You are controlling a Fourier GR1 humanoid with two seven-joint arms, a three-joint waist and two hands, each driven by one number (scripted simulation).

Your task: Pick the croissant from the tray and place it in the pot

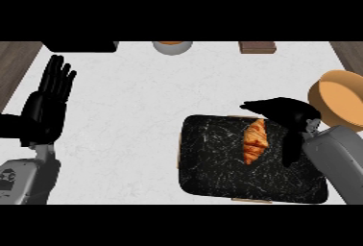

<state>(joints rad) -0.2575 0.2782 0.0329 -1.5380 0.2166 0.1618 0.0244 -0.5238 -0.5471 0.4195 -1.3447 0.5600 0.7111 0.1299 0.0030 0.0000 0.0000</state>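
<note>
Hovering my right hand (289,115) over the tray (212,178), fingers apart. Croissant (255,141) on tray, just left of palm, long axis near-to-far. Left hand (46,108) open, far left; right is nearer.

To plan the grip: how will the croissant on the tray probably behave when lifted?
The croissant looks small beside the right hand, so it is probably light. Its tapered, ridged shape suggests it may crumble if pinched at the ends. Lying flat on the tray, it seems unlikely to roll.
</note>
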